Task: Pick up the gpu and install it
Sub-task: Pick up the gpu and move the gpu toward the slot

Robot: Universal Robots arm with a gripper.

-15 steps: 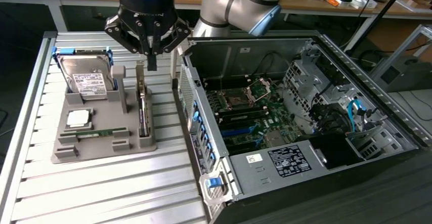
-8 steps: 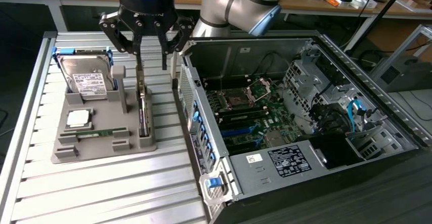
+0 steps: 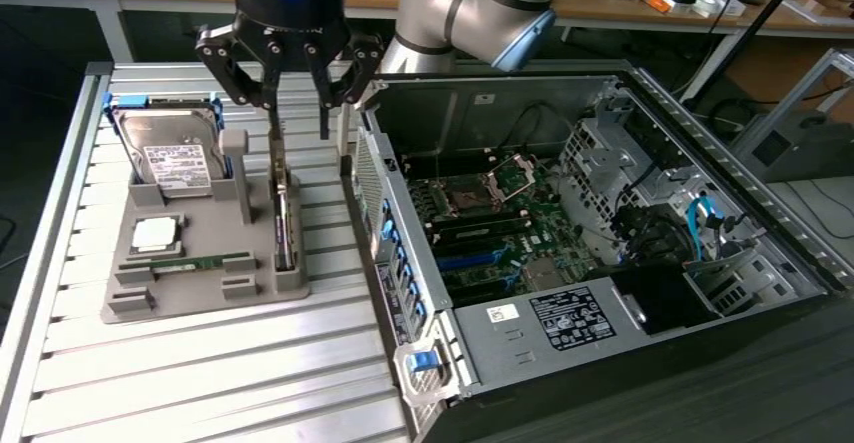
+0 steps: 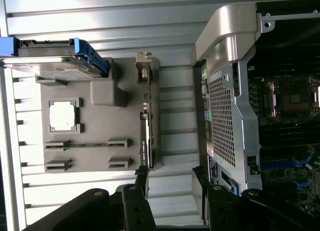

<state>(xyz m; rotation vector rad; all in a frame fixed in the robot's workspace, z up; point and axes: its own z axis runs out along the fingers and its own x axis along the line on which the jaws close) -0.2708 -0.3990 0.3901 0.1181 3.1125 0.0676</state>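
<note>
Overhead, the gripper (image 3: pixel 296 123) hangs with its black fingers spread wide and nothing between them, above the edge of the tray (image 3: pixel 200 298) that lies nearest the computer case (image 3: pixel 507 113). The gpu (image 3: pixel 283 218) stands on its long edge in a narrow slot along that side of the tray, untouched. From the wrist view it reads as a thin dark strip with a silvery bracket at the far end.

The surroundings crowd it. A blocky grey post (image 3: pixel 235 153) rises from the tray just beside the card. On the card's other side, toward the exterior view's right, the case's perforated metal rear wall stands close, with blue latches down its edge. Farther along the tray, a silver hard drive (image 3: pixel 174 158) with a white label leans in a blue-edged cradle. A square, pale processor chip (image 3: pixel 156 231) lies flat in its own recess, and a slim green memory stick (image 3: pixel 187 260) sits in a slot near the tray's front.

The tray is matte grey moulded plastic and rests on a table (image 3: pixel 200 383) of ribbed aluminium slats. The case lies open on its side, showing a green motherboard (image 3: pixel 494 223), bare sheet-metal walls and a bright blue cable.
</note>
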